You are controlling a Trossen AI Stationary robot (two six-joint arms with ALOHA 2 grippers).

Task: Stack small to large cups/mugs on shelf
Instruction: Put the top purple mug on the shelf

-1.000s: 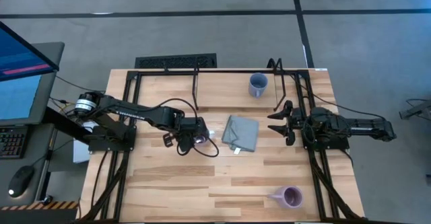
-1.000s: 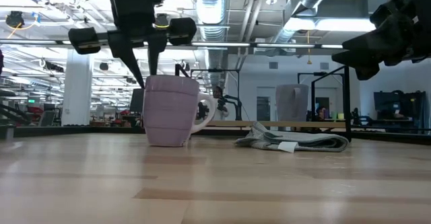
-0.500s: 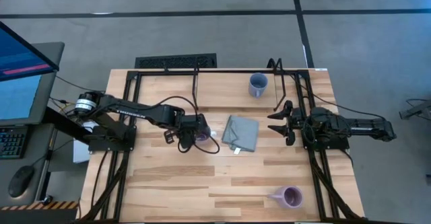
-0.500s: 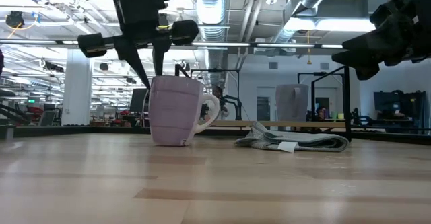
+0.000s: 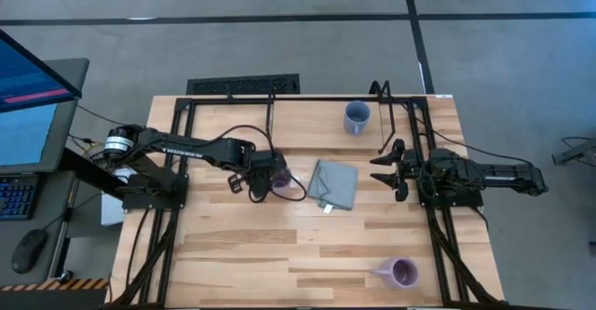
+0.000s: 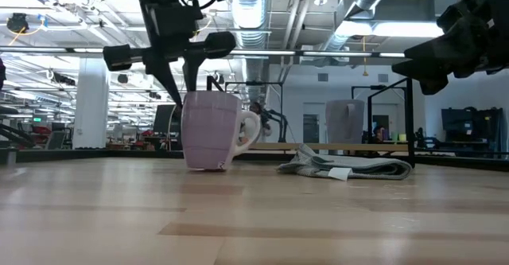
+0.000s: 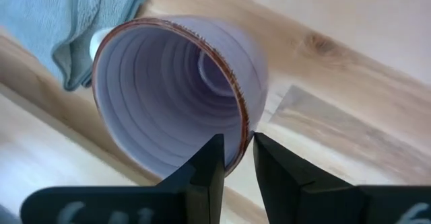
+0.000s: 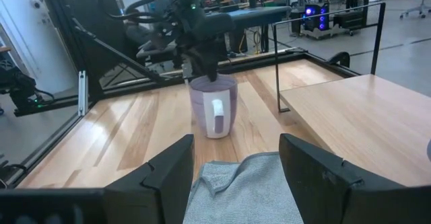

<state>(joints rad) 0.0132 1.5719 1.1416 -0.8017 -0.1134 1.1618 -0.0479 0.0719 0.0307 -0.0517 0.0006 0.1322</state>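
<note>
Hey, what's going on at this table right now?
The left hand has pinched the rim of the pale lavender mug and tipped it slightly on the table, beside the grey cloth. The right hand waits open near the right edge. The blue-grey mug and purple mug sit untouched.

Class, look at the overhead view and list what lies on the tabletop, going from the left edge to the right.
left gripper pinching the lavender mug → grey cloth → blue-grey mug → right gripper → purple mug
</note>
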